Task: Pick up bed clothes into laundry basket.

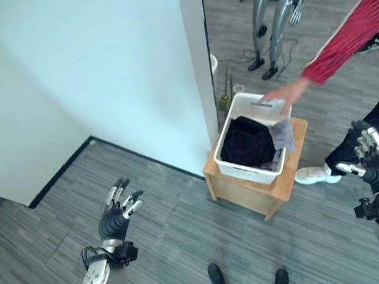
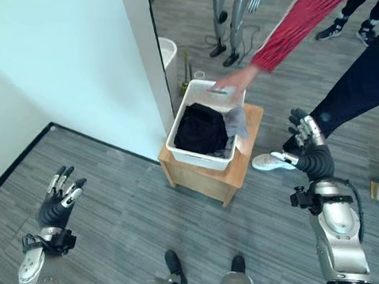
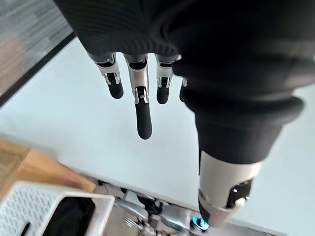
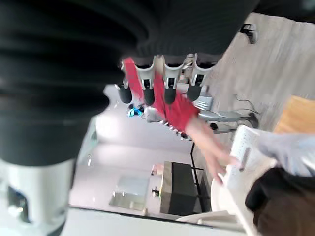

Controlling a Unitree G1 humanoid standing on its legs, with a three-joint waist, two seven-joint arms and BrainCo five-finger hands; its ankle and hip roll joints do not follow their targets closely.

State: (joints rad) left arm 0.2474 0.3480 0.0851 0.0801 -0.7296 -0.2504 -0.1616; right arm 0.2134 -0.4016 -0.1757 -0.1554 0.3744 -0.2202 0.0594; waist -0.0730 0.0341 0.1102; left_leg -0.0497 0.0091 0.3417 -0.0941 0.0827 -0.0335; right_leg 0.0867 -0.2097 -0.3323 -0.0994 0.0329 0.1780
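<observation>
I see grey plank floor point(image 1: 170, 230) with a pale wall point(image 1: 103, 70) filling the upper left of the frame. Right of centre, a low wooden desk point(image 1: 247, 191) carries the white laundry basket point(image 1: 252, 171), which holds black bed clothes point(image 1: 246, 142) and a grey piece point(image 1: 283, 134). A person's hand point(image 1: 280, 95) in a red sleeve point(image 1: 350, 38) is open over the basket's far rim. My left robot hand point(image 1: 118, 213), lower left, and right robot hand point(image 2: 307, 146), at the right edge, are both raised with fingers spread, holding nothing.
</observation>
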